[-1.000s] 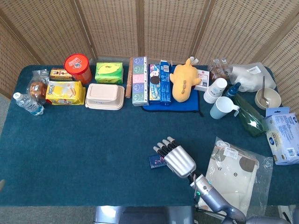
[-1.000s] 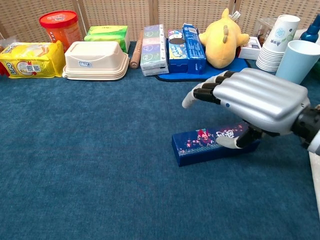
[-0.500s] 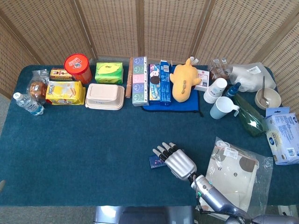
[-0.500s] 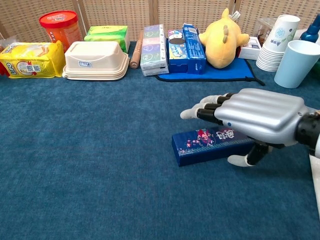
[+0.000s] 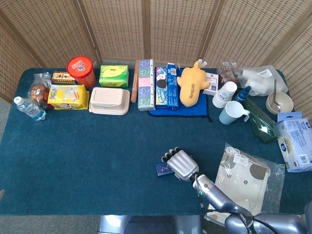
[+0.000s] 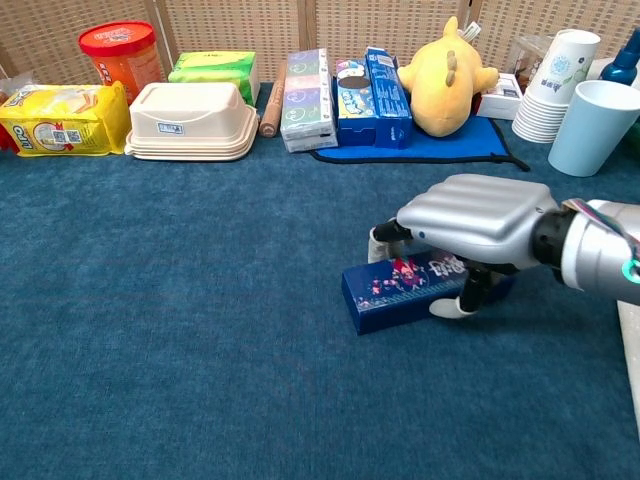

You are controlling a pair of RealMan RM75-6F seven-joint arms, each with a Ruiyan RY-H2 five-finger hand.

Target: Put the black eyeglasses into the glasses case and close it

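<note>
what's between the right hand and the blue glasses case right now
Nothing visible. The right hand is already draped over the blue glasses case, fingers down its far side and thumb at the near side. No black eyeglasses show in either view.

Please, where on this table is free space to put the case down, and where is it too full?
The widest bare patch is the blue cloth left of the right hand, in front of the beige lunch box. A narrower strip lies between the hand and the yellow plush. The back row and the right side near the plastic bag are crowded.
</note>
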